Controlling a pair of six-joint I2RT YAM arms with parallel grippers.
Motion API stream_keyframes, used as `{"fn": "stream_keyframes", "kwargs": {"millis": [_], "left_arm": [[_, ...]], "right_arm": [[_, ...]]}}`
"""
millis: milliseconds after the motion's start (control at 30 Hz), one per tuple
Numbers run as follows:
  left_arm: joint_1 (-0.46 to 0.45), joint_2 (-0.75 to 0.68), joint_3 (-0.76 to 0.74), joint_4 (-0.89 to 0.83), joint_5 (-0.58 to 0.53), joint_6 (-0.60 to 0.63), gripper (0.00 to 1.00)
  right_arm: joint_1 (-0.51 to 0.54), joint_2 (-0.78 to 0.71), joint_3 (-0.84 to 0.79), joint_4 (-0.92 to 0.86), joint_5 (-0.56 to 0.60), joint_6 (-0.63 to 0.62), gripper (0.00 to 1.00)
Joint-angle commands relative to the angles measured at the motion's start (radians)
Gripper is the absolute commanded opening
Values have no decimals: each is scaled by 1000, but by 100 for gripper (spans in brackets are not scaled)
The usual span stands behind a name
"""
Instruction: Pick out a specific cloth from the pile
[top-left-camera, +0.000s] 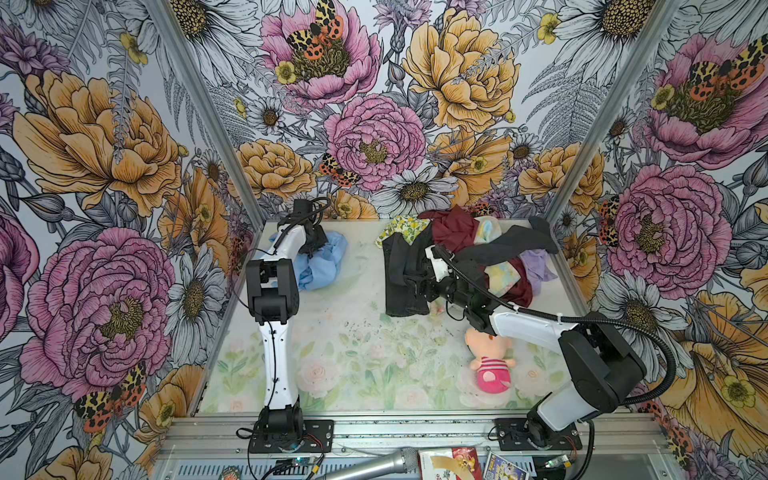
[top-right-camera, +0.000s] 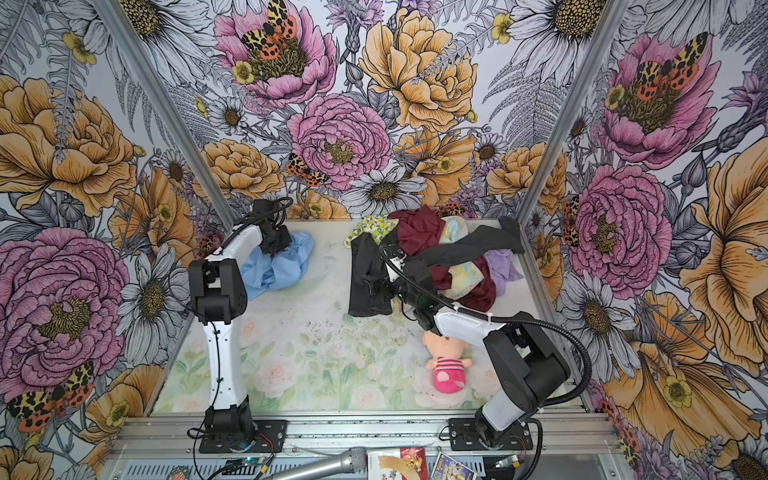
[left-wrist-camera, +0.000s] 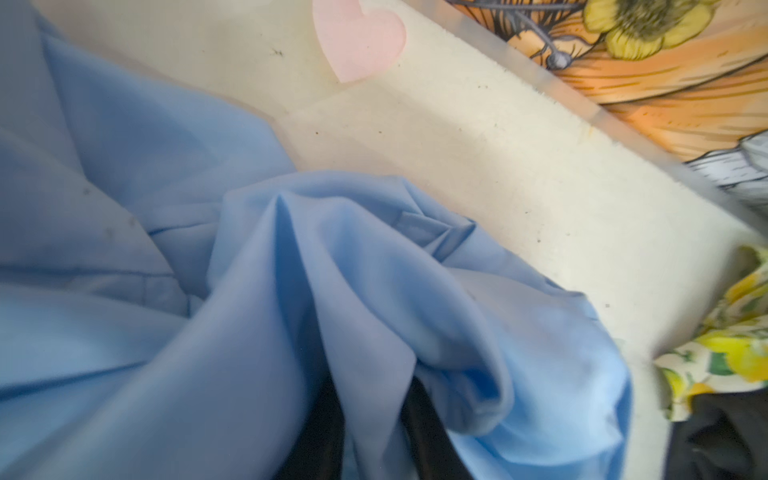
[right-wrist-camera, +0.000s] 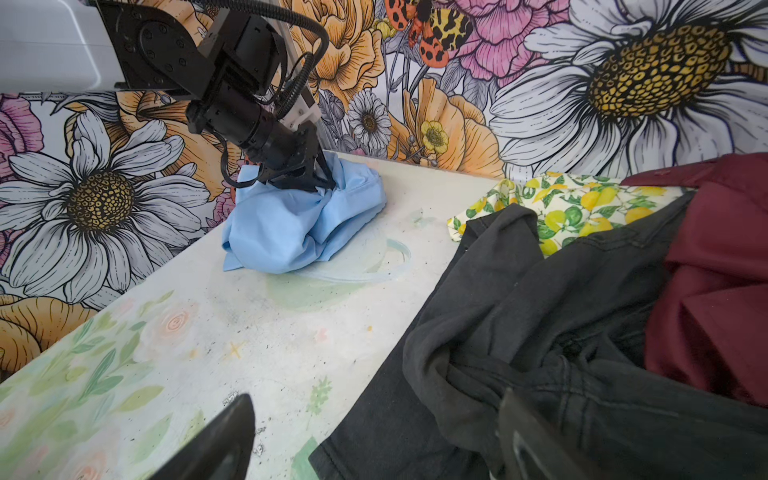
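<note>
Cloth (top-left-camera: 322, 259) already sits well apart from the pile (top-left-camera: 469, 257) — left gripper (right-wrist-camera: 309, 176) buried in it, grip unclear; right gripper (right-wrist-camera: 374, 436) gapes empty.

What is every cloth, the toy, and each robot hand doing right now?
Sky-blue thin cloth: crumpled, apart from the pile.
Pile of mixed garments: heaped at the far right.
Dark grey jeans: sprawled at the pile's edge.
Pink striped plush doll: lying alone.
Left gripper: on the blue cloth; grip unclear.
Right gripper: fingers open, at the jeans' edge.
</note>
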Motion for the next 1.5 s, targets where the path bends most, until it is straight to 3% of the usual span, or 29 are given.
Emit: {"fn": "stream_keyframes", "kwargs": {"millis": [0, 233, 300, 433, 667, 1067, 1267, 1467], "left_arm": [[-18, -123, -11, 6, -5, 11, 43], [-31, -248, -33, 5, 0, 35, 71], [-38, -293, -49, 5, 1, 42, 85], [-58, -386, -103, 7, 5, 77, 95], [-89, -666, -368, 158, 13, 124, 99], [-101, -1075, -811, 407, 21, 188, 99], [-94, -1183, -1025, 573, -50, 239, 99], [-60, -1186, -1218, 766, -131, 225, 99]], "right_arm": [[3, -64, -15, -1, 30, -10, 92], [3, -156, -36, -44, 54, -13, 93], [3, -188, -41, -62, 62, -16, 93], [3, -240, -50, -90, 84, -24, 93], [2, -357, -74, -159, 149, -46, 95], [-21, -572, -47, -381, 377, -147, 99], [-110, -647, -76, -407, 435, -152, 100], [-289, -686, -157, -390, 500, -128, 99]]}}
